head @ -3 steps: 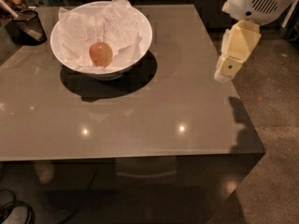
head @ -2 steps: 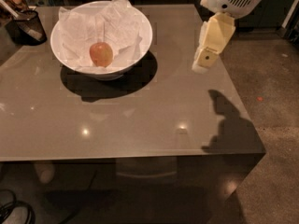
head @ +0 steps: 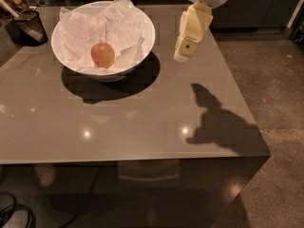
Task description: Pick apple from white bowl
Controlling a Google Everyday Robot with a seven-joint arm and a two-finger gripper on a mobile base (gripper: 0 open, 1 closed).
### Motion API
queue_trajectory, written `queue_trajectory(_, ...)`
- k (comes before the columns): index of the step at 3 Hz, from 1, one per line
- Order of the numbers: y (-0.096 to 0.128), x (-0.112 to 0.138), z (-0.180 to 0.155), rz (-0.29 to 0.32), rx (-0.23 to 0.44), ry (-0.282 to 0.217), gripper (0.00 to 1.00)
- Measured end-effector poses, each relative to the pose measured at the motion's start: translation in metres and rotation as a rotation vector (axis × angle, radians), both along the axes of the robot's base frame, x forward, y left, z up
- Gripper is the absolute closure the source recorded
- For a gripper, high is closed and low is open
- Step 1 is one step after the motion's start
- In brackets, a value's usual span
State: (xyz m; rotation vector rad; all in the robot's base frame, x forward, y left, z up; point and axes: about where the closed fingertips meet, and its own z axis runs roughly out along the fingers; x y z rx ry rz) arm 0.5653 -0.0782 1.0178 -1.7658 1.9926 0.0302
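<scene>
The apple (head: pixel 103 55), reddish-orange and yellow, lies on crumpled white paper inside the white bowl (head: pixel 142 44) at the back left of the grey table. My gripper (head: pixel 183 56) hangs in the air to the right of the bowl, above the table, pointing down and a little left. It is clear of the bowl's rim and holds nothing that I can see. Its shadow falls on the table to the lower right.
A small dark cup with utensils (head: pixel 29 26) stands at the table's far left corner, left of the bowl. The table's right edge (head: pixel 240 94) drops to a speckled floor. Dark cabinets run along the back.
My gripper has moved left, from beyond the table's right edge to over the table, closer to the bowl. The apple and bowl have not moved.
</scene>
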Motion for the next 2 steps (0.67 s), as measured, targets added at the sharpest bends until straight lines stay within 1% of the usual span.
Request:
queue_trajectory(1,0.0563,0.0396,0.0260,0.006,0.044,-0.053,0.00)
queue_trajectory(2,0.0559,0.0396,0.0257,0.005,0.044,-0.053,0.00)
